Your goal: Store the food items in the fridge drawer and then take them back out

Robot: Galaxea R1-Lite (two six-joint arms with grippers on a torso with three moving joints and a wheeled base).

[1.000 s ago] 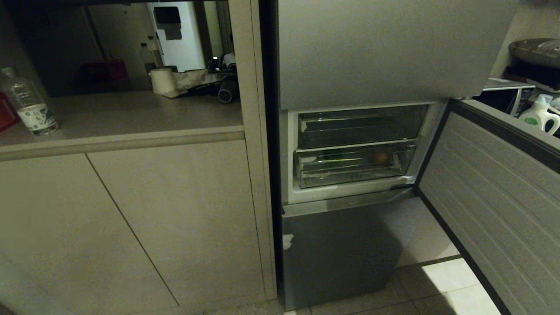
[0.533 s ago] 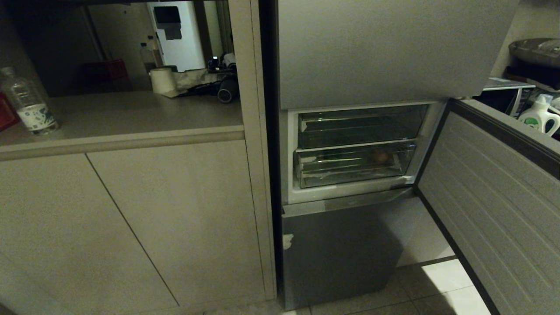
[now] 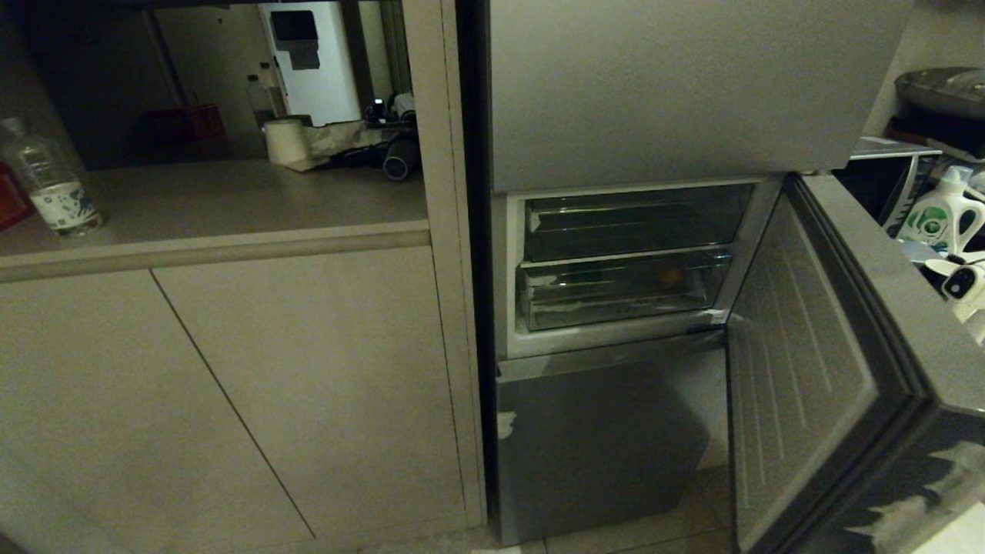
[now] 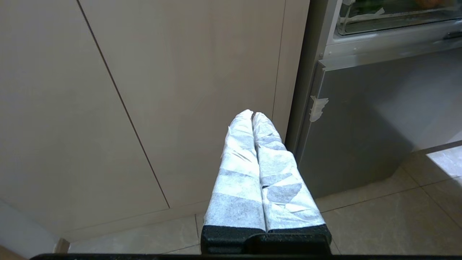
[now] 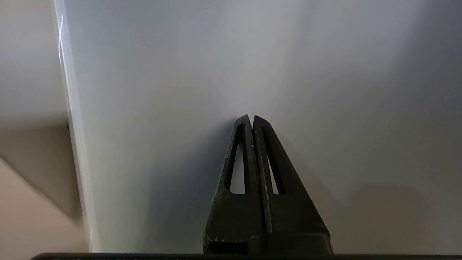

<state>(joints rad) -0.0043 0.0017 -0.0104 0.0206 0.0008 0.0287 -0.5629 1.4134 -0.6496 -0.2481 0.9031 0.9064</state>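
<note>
At nine o'clock, my left gripper (image 4: 252,116) hangs pressed closed and empty before the cabinet doors (image 4: 144,90). Centre: the fridge drawer (image 3: 623,291) holds the orange-brown food item (image 3: 671,275). At three o'clock, my right gripper (image 5: 251,118), pinched together and empty, meets the fridge door (image 5: 252,65).

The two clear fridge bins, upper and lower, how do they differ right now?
The lower fridge drawer holds a round orange-brown item; the upper tray shows nothing inside. The upper tray looks shallower, the fridge drawer deeper. Both are clear plastic, pushed in behind the half-open door.
</note>
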